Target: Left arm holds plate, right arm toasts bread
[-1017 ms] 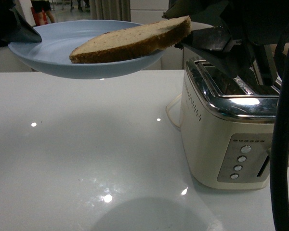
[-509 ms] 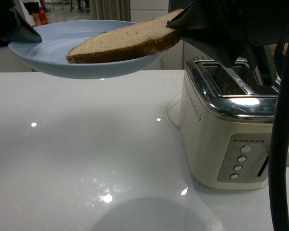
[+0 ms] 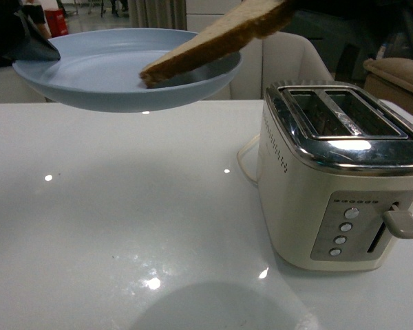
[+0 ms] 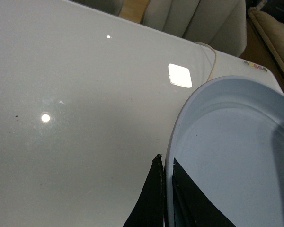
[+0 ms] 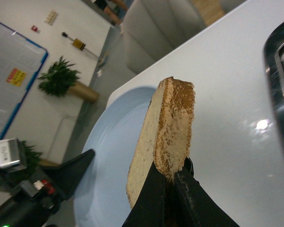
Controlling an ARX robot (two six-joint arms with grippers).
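"Holding what, the left arm's fingers (image 4: pixel 149 203)?"
"They were clamped on the rim of the plate (image 3: pixel 89 69), carried level above the tabletop (image 3: pixel 124 206)."
"And the right arm's fingers (image 5: pixel 149 198)?"
"Pinched tight on one crust end of the bread (image 3: pixel 213 38), which slanted away from them, its far end low over the plate; the toaster (image 3: pixel 296 199) stood below those fingers, untouched."

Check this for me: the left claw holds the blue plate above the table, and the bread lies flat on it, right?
Not quite. The bread isn't flat: the front view shows it tilted, high end pinched in the right claw, low end over the plate. The left claw does hold the plate above the table.
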